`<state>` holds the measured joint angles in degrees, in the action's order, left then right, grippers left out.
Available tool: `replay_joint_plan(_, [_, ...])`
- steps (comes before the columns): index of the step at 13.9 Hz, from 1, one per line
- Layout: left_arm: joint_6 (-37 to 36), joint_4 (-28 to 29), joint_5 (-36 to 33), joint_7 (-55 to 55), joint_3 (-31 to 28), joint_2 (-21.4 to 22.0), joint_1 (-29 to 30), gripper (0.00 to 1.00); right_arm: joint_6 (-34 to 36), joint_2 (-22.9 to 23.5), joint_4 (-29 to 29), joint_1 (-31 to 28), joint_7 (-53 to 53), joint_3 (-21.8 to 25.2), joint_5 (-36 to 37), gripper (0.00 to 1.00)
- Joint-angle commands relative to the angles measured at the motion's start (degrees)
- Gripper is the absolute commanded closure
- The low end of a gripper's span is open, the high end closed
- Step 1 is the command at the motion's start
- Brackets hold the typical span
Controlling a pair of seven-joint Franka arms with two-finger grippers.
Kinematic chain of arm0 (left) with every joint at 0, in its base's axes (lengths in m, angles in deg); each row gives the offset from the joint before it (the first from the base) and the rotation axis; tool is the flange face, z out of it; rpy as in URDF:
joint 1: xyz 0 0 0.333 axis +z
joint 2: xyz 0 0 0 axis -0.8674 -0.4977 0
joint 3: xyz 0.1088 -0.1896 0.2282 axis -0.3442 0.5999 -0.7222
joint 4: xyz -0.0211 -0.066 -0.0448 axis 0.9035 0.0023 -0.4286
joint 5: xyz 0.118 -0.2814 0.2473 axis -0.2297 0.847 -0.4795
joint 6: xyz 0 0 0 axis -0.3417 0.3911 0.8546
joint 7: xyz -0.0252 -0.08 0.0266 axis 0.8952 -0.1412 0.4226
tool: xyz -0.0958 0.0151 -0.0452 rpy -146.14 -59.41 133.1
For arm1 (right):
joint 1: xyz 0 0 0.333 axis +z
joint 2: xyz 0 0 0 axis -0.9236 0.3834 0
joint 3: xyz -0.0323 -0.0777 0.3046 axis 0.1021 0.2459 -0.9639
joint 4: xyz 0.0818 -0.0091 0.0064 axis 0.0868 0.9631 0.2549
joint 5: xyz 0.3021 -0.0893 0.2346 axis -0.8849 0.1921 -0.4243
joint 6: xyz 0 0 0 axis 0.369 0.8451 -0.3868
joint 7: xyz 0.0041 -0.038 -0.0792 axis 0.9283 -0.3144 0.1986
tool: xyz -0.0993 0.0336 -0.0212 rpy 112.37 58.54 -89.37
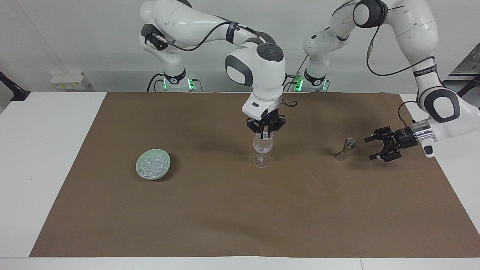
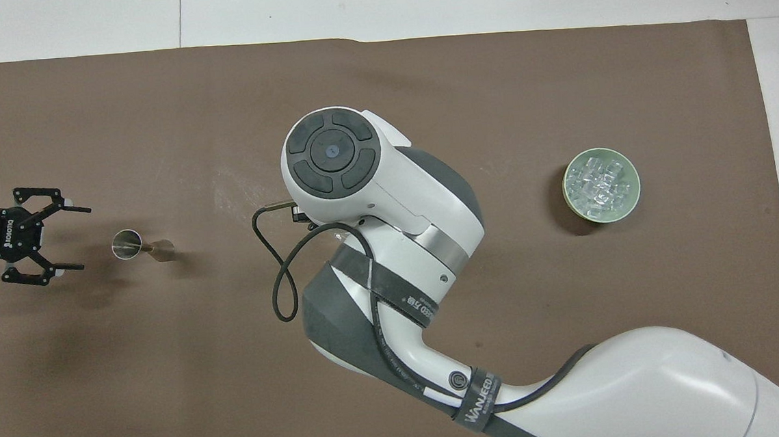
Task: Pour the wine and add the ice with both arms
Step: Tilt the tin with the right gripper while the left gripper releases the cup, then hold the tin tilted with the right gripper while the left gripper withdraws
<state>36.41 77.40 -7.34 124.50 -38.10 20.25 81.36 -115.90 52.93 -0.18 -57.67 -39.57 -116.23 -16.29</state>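
Observation:
A clear wine glass stands upright mid-mat. My right gripper hangs straight over it with its tips dipped into the glass's mouth, shut on a small whitish ice cube. In the overhead view the right arm hides the glass. More ice fills a pale green bowl toward the right arm's end. A small metal jigger stands alone toward the left arm's end. My left gripper is open and empty, low over the mat, a short gap away from the jigger. No wine shows.
A brown mat covers most of the white table. A black cable loops off the right wrist. A small white box sits off the mat by the wall at the right arm's end.

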Motion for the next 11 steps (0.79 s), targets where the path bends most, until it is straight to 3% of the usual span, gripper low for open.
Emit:
replay_joint_plan(1, [-3.0, -5.4, -3.9, 0.0, 0.3, -0.8, 0.0, 0.00, 0.9, 0.8, -0.7, -0.3, -2.1, -1.4, 1.9, 1.00])
replay_joint_plan(4, [-4.8, -11.1, -7.9, 0.0, 0.6, -0.7, -1.3, 0.00, 1.1, 0.8, -0.7, -0.3, -2.1, -1.4, 2.6, 0.98])
replay_joint_plan(6, [-5.7, -15.2, -10.5, 0.0, 0.5, -0.7, -2.8, 0.00, 1.1, 0.8, -0.7, -0.3, -2.1, -1.4, 2.6, 0.88])
replay_joint_plan(7, [-5.8, -16.4, -11.4, 0.0, 0.6, -0.7, -3.4, 0.00, 1.1, 0.8, -0.7, -0.3, -2.1, -1.4, 2.6, 0.75])
replay_joint_plan(11, [-6.0, -20.1, -17.1, -0.3, 3.7, 0.7, -3.5, 0.00, 1.9, 0.8, -0.7, -0.3, -2.1, -1.4, 2.6, 0.75])
